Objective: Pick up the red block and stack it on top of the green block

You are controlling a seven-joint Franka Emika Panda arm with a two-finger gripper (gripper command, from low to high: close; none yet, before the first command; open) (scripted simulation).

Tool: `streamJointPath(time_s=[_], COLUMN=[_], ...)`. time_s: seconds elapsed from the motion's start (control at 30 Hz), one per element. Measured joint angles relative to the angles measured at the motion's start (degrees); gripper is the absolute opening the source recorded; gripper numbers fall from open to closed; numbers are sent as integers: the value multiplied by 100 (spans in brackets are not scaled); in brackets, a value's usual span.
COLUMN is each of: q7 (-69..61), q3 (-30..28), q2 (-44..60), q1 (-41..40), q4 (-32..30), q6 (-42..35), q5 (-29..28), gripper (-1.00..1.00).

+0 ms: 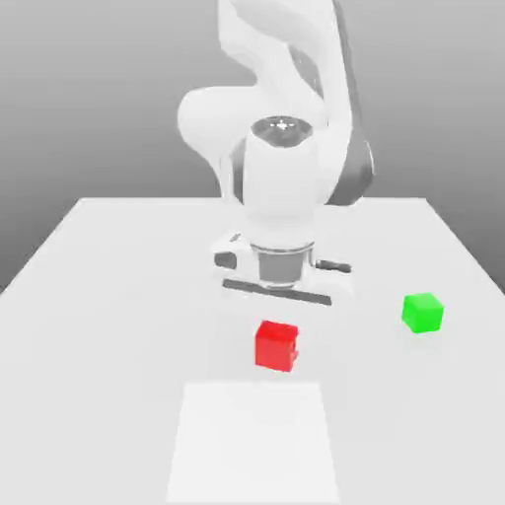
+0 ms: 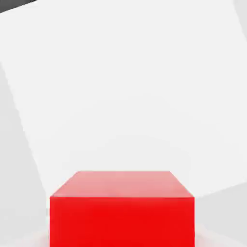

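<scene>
red block [image 1: 276,345] (glossy cube) pinched in closed gripper [image 1: 277,321], green block [image 1: 422,313] matte cube apart

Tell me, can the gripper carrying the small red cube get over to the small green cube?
Probably yes. The gripper holds the small red cube, and bare white table lies between it and the small green cube.

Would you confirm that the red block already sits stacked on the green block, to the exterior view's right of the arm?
Not quite: the red block is not on the green block. In the exterior view, they are apart, the green one alone at the right.
</scene>
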Motion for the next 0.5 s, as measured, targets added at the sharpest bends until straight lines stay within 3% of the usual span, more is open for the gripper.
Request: streamJointPath(time_s=[0.5], q7=[-458], q3=[1789], q2=[-657], q1=[3154], q4=[27], q6=[-642], q5=[1089], gripper=[-100])
